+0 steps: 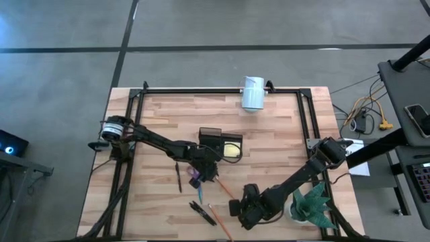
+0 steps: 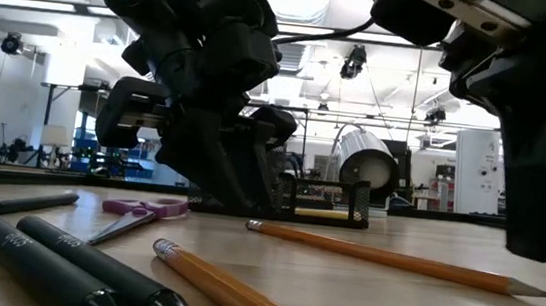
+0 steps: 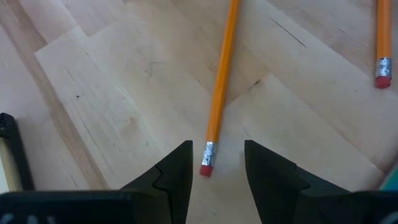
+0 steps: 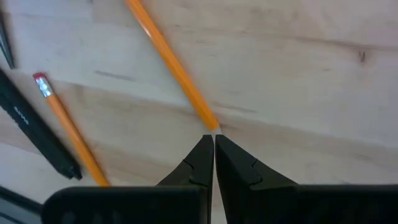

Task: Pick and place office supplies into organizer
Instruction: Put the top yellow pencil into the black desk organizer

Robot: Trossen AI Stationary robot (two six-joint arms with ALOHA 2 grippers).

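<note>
Two pencils lie mid-bench; my left gripper (image 3: 216, 171) sits part open around one pencil (image 3: 219, 93) eraser end, ready to grip, while my right gripper (image 4: 208, 163) rests closed, empty.

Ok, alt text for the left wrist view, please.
The left gripper hovers over the wooden table, jaws open around the eraser end of an orange pencil. A second pencil's eraser end shows at the edge.

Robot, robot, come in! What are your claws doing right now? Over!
Left gripper open over a pencil's eraser end. Right gripper shut, empty, at the pencil's tip. Organizer holds a yellow sticky-note pad. Nothing blocking.
</note>
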